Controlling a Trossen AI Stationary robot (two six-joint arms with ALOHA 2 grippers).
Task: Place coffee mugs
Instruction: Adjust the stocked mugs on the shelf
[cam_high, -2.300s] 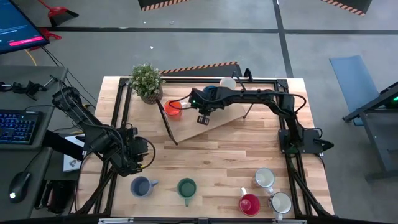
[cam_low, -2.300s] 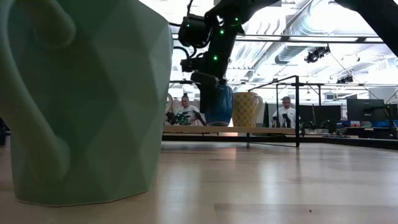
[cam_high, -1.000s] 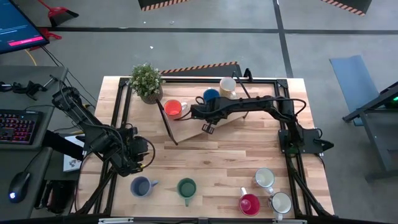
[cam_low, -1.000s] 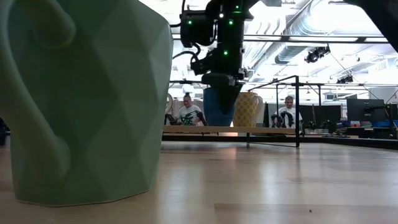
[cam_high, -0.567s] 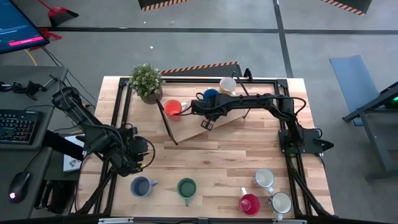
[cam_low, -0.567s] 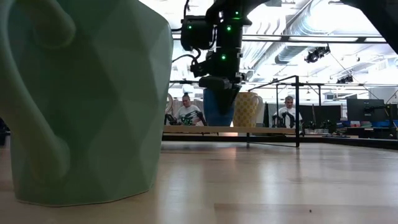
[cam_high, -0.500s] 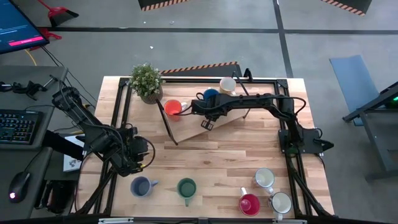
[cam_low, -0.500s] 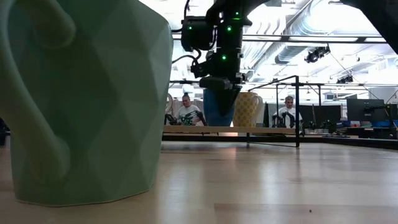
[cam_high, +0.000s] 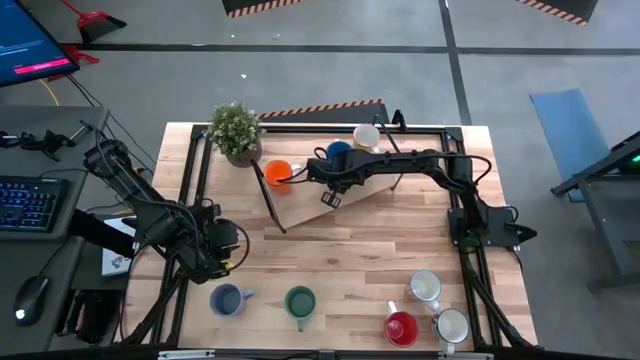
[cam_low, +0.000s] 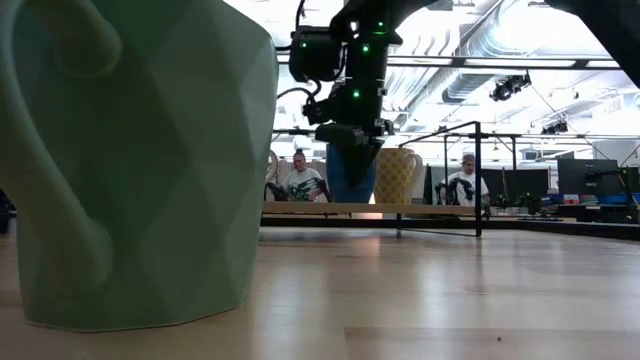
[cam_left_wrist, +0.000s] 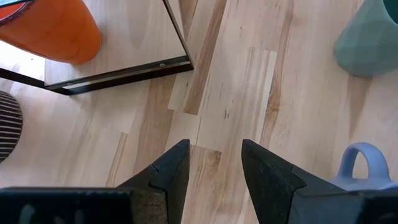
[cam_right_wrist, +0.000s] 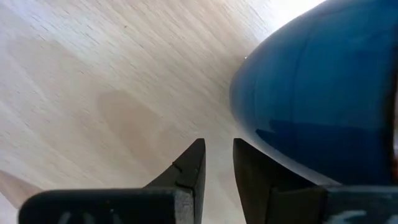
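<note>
A bright blue mug (cam_high: 338, 153) stands on a raised wooden board (cam_high: 300, 205) at the table's far middle. On the same board are an orange mug (cam_high: 278, 174) and a cream mug (cam_high: 366, 136). My right gripper (cam_right_wrist: 217, 163) hovers open over the board, nothing between its fingers, with the blue mug (cam_right_wrist: 323, 99) right beside one finger. In the low view it hangs in front of the blue mug (cam_low: 335, 185). My left gripper (cam_left_wrist: 214, 163) waits open above the table's near left. The grey-blue (cam_high: 228, 299), green (cam_high: 300, 301), red (cam_high: 400, 327) and two white mugs (cam_high: 425, 287) stand along the near edge. My right gripper has one finger (cam_right_wrist: 252, 171) close against the blue mug's side (cam_right_wrist: 280, 143). I cannot tell whether it touches. The mug stands upright on the board.
A potted plant (cam_high: 236, 130) stands at the far left corner beside the board. The board's dark metal edge (cam_left_wrist: 118, 70) lies ahead of my left gripper. Bare wood stretches across the table's middle (cam_high: 350, 255). The green mug (cam_low: 130, 160) fills the low view's left.
My right gripper has edged a little toward the table's right edge in front of the blue mug, still open. The blue mug has stayed where it stands on the board.
</note>
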